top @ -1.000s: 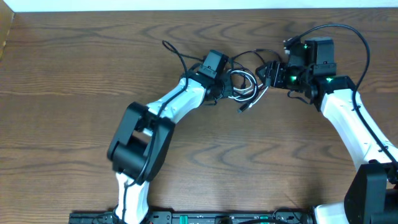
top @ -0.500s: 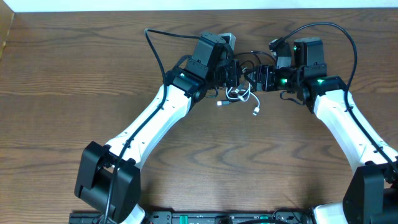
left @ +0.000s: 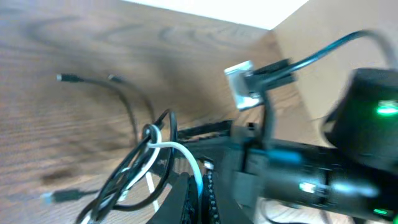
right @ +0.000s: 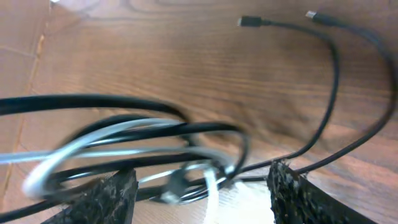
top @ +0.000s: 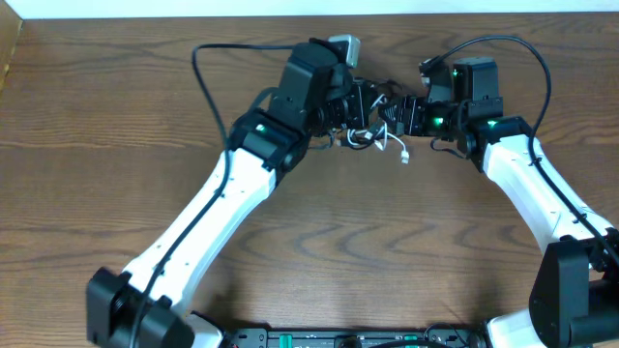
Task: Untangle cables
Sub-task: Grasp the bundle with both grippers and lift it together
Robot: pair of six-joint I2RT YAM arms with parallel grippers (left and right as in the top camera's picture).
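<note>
The cables, one white (top: 385,141) and one black (top: 379,92), hang as a small tangle between my two grippers at the back of the table. My left gripper (top: 362,106) is shut on the white cable (left: 184,151), which runs down between its closed fingers (left: 186,199), with black loops (left: 118,183) beside it. A white plug (top: 404,158) dangles toward the table. My right gripper (right: 202,193) faces the tangle with its fingers (right: 102,200) far apart. Blurred black and white loops (right: 124,134) lie between them. Two black plug ends (right: 249,22) hang above the wood beyond.
The table's back edge (top: 193,16) and a pale wall run just behind the grippers. The right arm's wrist (left: 348,168) fills the right of the left wrist view. Thick black arm wires (top: 227,48) arc above both wrists.
My left arm has swung up toward the back edge, carrying the tangle off the table. The right gripper has shifted slightly left, and its fingers have narrowed a little.
</note>
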